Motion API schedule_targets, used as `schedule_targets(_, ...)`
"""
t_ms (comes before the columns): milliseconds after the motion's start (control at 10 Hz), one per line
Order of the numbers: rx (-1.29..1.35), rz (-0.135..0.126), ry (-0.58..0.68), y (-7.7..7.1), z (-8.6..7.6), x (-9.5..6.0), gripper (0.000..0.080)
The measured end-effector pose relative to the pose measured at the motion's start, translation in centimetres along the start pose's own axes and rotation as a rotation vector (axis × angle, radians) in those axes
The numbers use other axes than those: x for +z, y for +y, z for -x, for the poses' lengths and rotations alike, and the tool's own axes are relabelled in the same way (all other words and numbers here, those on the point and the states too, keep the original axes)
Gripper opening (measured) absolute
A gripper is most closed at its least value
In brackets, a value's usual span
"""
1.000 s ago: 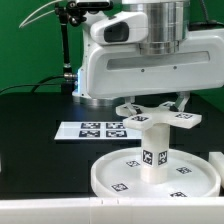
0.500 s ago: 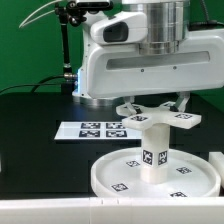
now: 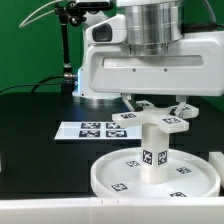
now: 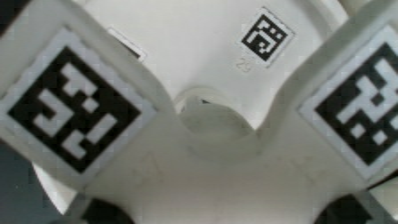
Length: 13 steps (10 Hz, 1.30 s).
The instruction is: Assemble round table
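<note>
The cylinder leg (image 3: 154, 152) stands upright on the round disc (image 3: 102, 174). The cross-shaped base piece (image 3: 160, 121) lies flat on top of it, directly beneath the end effector (image 3: 158, 103), whose fingers are closed on the piece.

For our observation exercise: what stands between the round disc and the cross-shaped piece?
The short leg, upright on the disc under the cross-shaped piece, in the exterior view.

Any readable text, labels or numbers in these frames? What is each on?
No words or brand names are readable in either view, only the number 29 under a tag in the wrist view.
The only other markings are black-and-white square tags, which are patterns and not text. They are on the marker board, round disc, leg and cross-shaped base.
</note>
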<state>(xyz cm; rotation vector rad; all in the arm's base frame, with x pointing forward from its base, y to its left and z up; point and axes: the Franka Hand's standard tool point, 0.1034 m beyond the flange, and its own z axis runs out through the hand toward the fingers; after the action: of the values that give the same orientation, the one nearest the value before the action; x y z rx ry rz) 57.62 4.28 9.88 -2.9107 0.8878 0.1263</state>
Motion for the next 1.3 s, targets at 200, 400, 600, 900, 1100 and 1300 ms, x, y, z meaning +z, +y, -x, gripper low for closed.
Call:
schedule_targets(200,0.224,-0.010,0.000,-0.22,0.11,0.04,0.0453)
schedule_targets(400,0.392,-0.026,0.002,-0.32,0.16,0.05,0.0453)
schedule_targets(600,0.525,-0.023,-0.005,-0.37,0.11,0.05,0.0453)
schedule_targets(900,0.688,-0.027,-0.006,-0.41,0.07,0.04,0.0453)
schedule_targets(1100,0.812,-0.033,-0.010,-0.50,0.04,0.01,0.0453)
schedule_targets(1300,0.994,-0.052,-0.015,-0.44,-0.03,0.04,0.0453)
